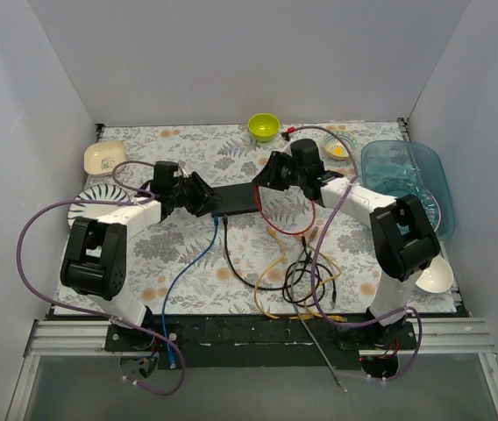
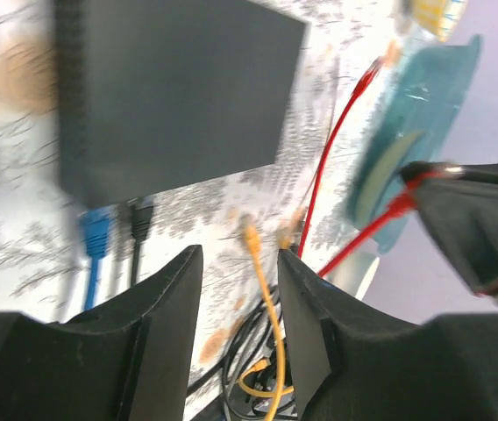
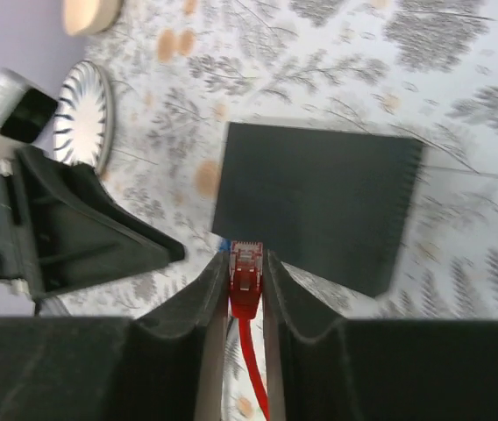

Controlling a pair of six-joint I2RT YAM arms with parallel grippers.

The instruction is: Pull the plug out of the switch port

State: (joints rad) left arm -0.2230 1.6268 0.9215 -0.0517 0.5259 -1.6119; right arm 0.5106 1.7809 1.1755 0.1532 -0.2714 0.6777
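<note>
The black switch (image 1: 236,200) lies flat mid-table; it also shows in the left wrist view (image 2: 174,92) and the right wrist view (image 3: 319,202). My right gripper (image 1: 266,178) is shut on the red plug (image 3: 246,267). The plug's clear tip is bare and is up in the air, clear of the switch, and its red cable (image 2: 328,167) trails down. My left gripper (image 1: 198,198) is open and empty (image 2: 240,259) at the switch's left end. A blue plug (image 2: 96,232) and a black plug (image 2: 140,217) sit in the switch's ports.
Loose yellow plugs (image 2: 251,232) and a tangle of cables (image 1: 302,276) lie in front of the switch. A green bowl (image 1: 263,125), a beige bowl (image 1: 104,156), a striped plate (image 1: 87,209), a teal bin (image 1: 407,180) and a white bowl (image 1: 433,276) ring the table.
</note>
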